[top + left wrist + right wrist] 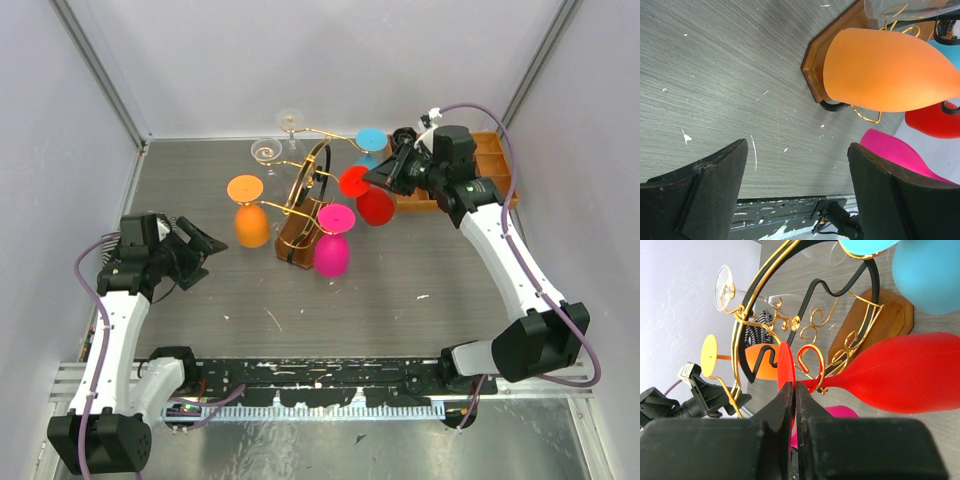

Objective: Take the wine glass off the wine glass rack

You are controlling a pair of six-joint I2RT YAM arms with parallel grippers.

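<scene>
The foot of the red wine glass point(900, 372) is pinched edge-on between the nearly closed fingers of the right gripper point(795, 387). The glass is hung on the wine glass rack point(297, 236). The right arm is extended across the grey table point(400, 290). The left gripper point(797, 145) is spread wide, apart from the rack. The table is enclosed by pale walls point(300, 60).

Smooth red plastic wine glass point(900, 370), gold wire rack point(308, 190), polished wooden base point(882, 320)

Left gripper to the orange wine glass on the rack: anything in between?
Nothing. Only bare table separates the left gripper from the orange wine glass, clear in both top and left wrist views.
</scene>
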